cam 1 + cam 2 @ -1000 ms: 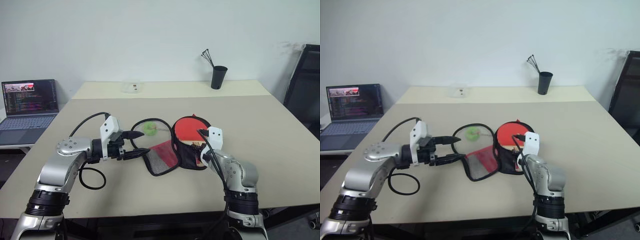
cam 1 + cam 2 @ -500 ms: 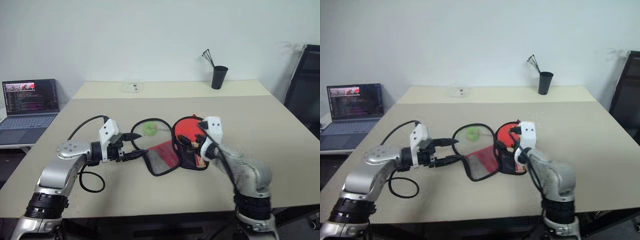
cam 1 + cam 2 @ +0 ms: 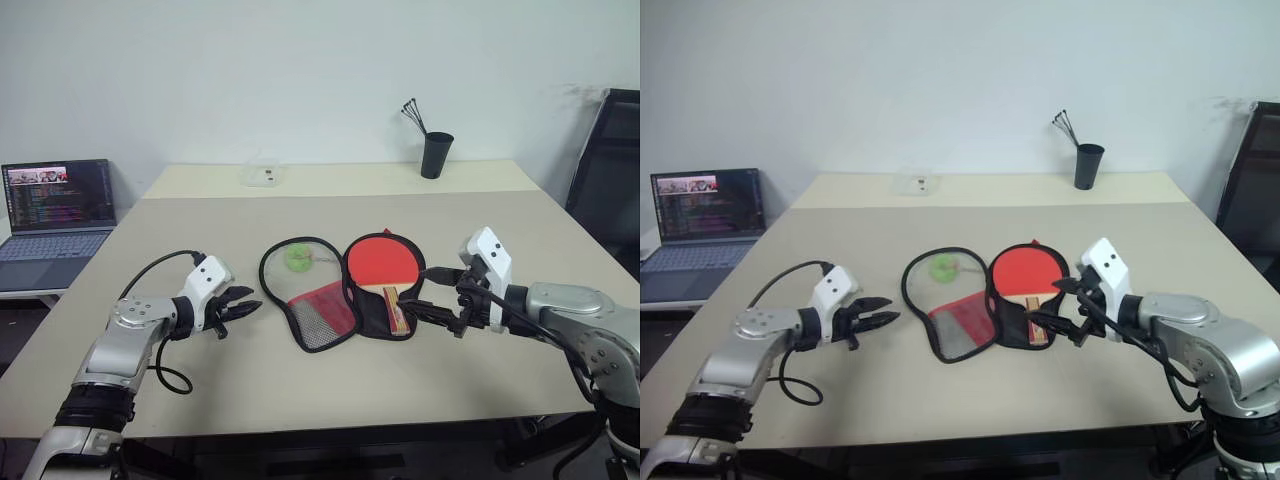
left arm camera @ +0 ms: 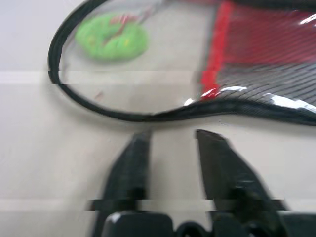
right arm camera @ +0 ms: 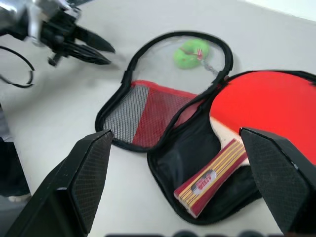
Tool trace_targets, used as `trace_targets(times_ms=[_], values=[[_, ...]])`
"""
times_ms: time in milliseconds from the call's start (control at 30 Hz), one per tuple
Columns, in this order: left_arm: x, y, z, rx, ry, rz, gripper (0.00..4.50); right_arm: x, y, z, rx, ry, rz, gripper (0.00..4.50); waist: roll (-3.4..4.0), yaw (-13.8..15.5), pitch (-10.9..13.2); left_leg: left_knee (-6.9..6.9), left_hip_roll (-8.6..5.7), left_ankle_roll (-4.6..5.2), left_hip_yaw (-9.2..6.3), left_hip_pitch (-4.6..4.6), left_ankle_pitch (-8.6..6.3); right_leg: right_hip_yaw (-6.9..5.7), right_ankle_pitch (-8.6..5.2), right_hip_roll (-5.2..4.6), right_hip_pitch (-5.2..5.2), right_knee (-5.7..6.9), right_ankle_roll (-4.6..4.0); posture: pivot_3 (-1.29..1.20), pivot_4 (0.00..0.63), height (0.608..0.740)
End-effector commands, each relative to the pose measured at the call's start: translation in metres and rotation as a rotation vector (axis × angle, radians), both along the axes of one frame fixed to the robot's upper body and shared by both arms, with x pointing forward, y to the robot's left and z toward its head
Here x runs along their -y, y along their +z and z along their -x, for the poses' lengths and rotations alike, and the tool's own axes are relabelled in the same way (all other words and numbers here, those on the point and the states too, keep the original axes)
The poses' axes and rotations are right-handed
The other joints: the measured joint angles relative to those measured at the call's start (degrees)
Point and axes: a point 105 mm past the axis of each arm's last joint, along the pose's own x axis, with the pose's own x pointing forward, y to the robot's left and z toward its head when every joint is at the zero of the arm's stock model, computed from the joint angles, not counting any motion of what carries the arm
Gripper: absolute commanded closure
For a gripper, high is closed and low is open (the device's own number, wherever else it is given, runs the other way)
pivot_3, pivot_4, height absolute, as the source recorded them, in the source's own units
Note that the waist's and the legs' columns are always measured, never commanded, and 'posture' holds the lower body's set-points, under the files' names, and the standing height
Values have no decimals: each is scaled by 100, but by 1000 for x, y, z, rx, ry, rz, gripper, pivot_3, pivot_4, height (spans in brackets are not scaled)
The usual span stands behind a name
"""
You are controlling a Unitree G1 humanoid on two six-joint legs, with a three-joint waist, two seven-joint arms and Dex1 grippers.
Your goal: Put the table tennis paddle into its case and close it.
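A pale tabletop under a white wall, with a laptop off past my left arm and a black pen cup at the far edge. Between my two hands the case lies butterflied open: its mesh-and-red flap toward my left hand, its black-lined half toward my right hand. The table tennis paddle already sits in that black half, red face up and striped handle pointing toward the near table edge.

My right hand hangs just beside the handle end, fingers spread wide, holding nothing. My left hand sits low near the flap's zip rim, fingers almost pressed together with a narrow gap, empty too.

As I judge it, closing is what remains. I'd pinch the flap's black rim at the near edge with my left hand, fold it over toward my right, and steady the loaded half so the paddle doesn't slide. The small green ball lies inside the flap's clear window; I'd keep it from snagging the zip.
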Motion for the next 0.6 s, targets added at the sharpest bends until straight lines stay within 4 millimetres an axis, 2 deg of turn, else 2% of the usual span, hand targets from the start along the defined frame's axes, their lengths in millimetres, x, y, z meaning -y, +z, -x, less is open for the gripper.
trace_targets(times_ms=[33, 233, 367, 600], values=[[4, 3, -8, 14, -3, -10, 4334, 1, 13, -2, 63, 6, -16, 0, 0, 7, 0, 0, -1, 0, 0, -1, 0, 0, 0, 0, 0, 0, 0, 0, 150, 740], [0, -11, -21, -9, 63, -43, 4424, 1, 11, -2, 63, 5, -16, 0, -1, 17, 0, 1, -2, 0, -1, -5, 0, -1, 0, -2, 0, -2, 0, 0, 150, 740], [7, -18, -28, -9, 78, -32, 4424, 1, 11, -3, 65, 5, -17, 0, -2, 25, 0, 1, -2, 0, 0, -4, 0, 0, 1, -3, 0, 0, 0, 0, 150, 740], [55, -9, -46, 18, 29, 116, 4424, 2, 10, -3, 63, 4, -13, 0, -6, 177, -2, 10, -10, 0, -5, 2, 0, -6, 1, -9, 14, 2, 1, 0, 150, 740]])
